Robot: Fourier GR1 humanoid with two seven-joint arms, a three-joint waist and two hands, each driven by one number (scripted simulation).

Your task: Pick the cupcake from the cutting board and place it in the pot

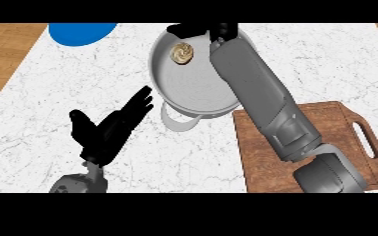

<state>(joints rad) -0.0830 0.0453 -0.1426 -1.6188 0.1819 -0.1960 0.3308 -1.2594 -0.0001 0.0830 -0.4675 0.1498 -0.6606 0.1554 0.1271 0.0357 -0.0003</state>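
A small tan cupcake (182, 53) lies inside the grey pot (171, 87), near its far rim. My right hand (209, 30) is stretched over the pot's far edge, just right of the cupcake and apart from it; its fingers look spread and hold nothing. The right forearm crosses the pot's right side and hides part of it. The wooden cutting board (336, 122) lies at the right, nothing showing on its visible part. My left hand (111, 127) is held open above the counter left of the pot, fingers straight.
A blue plate (81, 32) sits at the far left, partly cut off by the view's top. The pot's handle (179, 121) points toward me. A wooden strip (16, 47) borders the white marble counter on the left.
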